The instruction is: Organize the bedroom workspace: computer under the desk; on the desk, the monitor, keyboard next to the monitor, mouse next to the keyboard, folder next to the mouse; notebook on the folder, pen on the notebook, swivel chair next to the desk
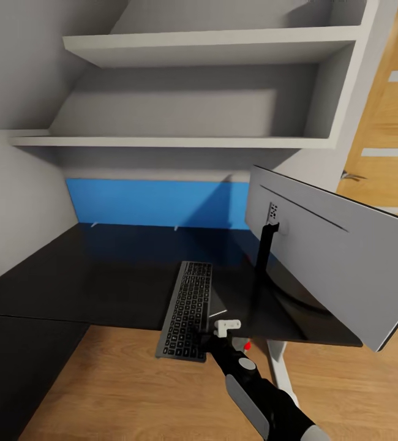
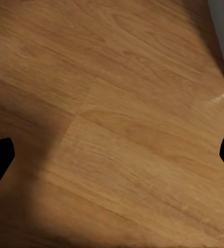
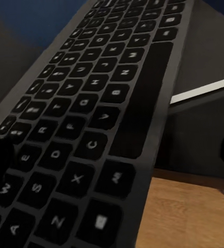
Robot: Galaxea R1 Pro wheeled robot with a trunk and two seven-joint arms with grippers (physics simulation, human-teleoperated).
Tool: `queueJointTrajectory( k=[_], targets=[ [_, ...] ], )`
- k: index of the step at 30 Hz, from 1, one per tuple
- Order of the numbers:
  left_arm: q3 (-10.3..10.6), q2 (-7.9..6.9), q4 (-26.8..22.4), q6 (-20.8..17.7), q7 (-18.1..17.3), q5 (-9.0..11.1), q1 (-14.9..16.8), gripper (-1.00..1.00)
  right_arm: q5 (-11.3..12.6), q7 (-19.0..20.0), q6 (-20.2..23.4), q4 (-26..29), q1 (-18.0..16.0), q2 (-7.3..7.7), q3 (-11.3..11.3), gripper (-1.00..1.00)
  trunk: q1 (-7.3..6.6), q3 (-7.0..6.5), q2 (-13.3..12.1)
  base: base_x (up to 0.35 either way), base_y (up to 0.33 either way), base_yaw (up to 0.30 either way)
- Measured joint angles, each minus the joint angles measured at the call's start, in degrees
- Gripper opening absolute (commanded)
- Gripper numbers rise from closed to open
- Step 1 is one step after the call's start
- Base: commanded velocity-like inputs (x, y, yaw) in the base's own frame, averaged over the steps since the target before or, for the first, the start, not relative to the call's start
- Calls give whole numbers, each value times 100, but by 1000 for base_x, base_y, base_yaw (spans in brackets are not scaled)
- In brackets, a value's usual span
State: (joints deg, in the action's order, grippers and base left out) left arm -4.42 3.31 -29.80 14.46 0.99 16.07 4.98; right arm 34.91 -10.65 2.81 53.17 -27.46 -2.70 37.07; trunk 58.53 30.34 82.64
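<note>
- Your right gripper (image 1: pixel 206 335) sat at the keyboard (image 1: pixel 187 309)'s near end, which overhung the desk (image 1: pixel 101 282) edge; whether it was clamped on the frame, I cannot tell.
- Judged step: seating the keyboard beside the monitor (image 1: pixel 340 257); next, push it forward.
- Your left gripper (image 2: pixel 112 155) was spread over floor (image 2: pixel 112 77).

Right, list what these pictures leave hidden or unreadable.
- Monitor screen: head view shows its grey back alone; right end cut by the edge.
- Right gripper on the keyboard: hold unclear; wrist view has dark blurs at the sides.
- Desk underside: hidden by the top.
</note>
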Motion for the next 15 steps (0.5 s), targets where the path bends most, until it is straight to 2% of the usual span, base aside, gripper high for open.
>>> queueJointTrajectory(
  k=[9, 12, 15],
  targets=[
    [0, 9, 8, -1, 0, 3, 0, 100, -2, -17, 0, 347, 0, 82, 5, 100, 1, 0, 0, -290, 0, 0],
    [2, 8, 9, 0, 0, 5, 0, 100, -1, -26, 0, 473, 0, 149, 5, 100, 1, 0, 0, -285, -12, 0],
    [-2, 10, 5, 3, -3, 0, 0, 100, 2, -37, -1, 630, 0, 250, 6, 100, -1, 0, 0, -145, -10, 0]
  ],
)
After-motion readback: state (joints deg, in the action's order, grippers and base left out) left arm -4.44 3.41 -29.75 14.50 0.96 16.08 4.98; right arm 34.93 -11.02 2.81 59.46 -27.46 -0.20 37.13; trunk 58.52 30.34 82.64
